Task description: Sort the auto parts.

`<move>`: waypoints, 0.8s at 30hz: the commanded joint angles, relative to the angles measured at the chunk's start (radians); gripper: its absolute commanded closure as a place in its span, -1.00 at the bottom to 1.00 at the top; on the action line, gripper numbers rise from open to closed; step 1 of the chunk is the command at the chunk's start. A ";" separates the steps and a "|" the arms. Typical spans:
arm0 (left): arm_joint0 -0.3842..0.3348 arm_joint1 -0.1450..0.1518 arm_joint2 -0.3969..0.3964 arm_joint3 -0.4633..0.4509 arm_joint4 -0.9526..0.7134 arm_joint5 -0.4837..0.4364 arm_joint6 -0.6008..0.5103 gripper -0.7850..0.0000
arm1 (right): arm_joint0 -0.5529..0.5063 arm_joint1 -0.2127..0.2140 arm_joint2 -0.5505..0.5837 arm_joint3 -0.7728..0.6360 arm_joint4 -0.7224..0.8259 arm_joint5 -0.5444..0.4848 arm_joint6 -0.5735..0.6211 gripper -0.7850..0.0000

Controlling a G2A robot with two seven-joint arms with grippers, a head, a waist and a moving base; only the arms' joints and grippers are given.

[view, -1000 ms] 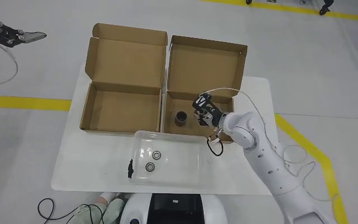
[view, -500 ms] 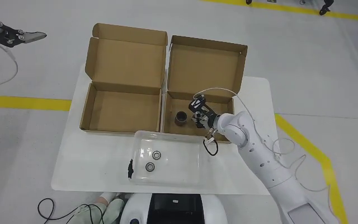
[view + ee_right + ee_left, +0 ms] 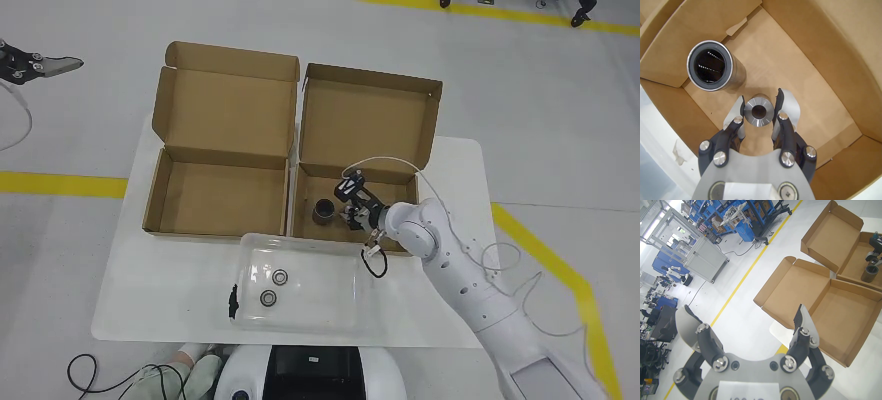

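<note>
R gripper (image 3: 760,95) part open around small sleeve (image 3: 758,113) in right box (image 3: 829,66) by big bushing (image 3: 715,66), L gripper (image 3: 743,308) agape, 2 rings (image 3: 281,276) unsorted in tray (image 3: 320,290).

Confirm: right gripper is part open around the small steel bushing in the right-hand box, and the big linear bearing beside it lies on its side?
One error: the big linear bearing stands upright, bore facing up, per the right wrist view. The rest is right: the right gripper is part open around the small steel bushing in the right-hand box, beside it.
</note>
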State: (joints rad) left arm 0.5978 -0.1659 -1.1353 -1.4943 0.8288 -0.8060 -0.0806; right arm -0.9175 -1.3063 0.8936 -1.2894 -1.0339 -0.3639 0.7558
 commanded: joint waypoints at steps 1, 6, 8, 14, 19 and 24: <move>0.000 0.000 0.000 0.000 0.000 0.000 0.000 -1.00 | -0.002 0.002 0.005 -0.017 -0.007 -0.002 0.000 0.30; 0.000 0.000 0.000 0.000 0.000 0.000 0.000 -1.00 | -0.021 0.016 0.032 -0.127 -0.059 0.000 0.047 0.25; 0.000 0.000 0.000 0.000 0.000 0.000 0.000 -1.00 | -0.035 0.023 0.046 -0.192 -0.074 -0.004 0.067 0.22; 0.000 0.000 0.000 0.000 0.000 0.000 0.000 -1.00 | -0.084 0.039 0.059 -0.405 -0.122 -0.054 0.131 0.13; 0.000 0.000 0.000 0.000 0.000 0.000 0.000 -1.00 | -0.118 0.042 0.030 -0.525 -0.108 -0.116 0.111 0.04; 0.000 0.000 0.000 0.000 0.000 0.000 0.000 -1.00 | -0.153 0.042 -0.013 -0.578 -0.114 -0.153 0.054 0.05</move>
State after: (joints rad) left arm 0.5978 -0.1659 -1.1353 -1.4943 0.8288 -0.8060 -0.0806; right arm -1.0640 -1.2643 0.8881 -1.8586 -1.1363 -0.5201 0.8199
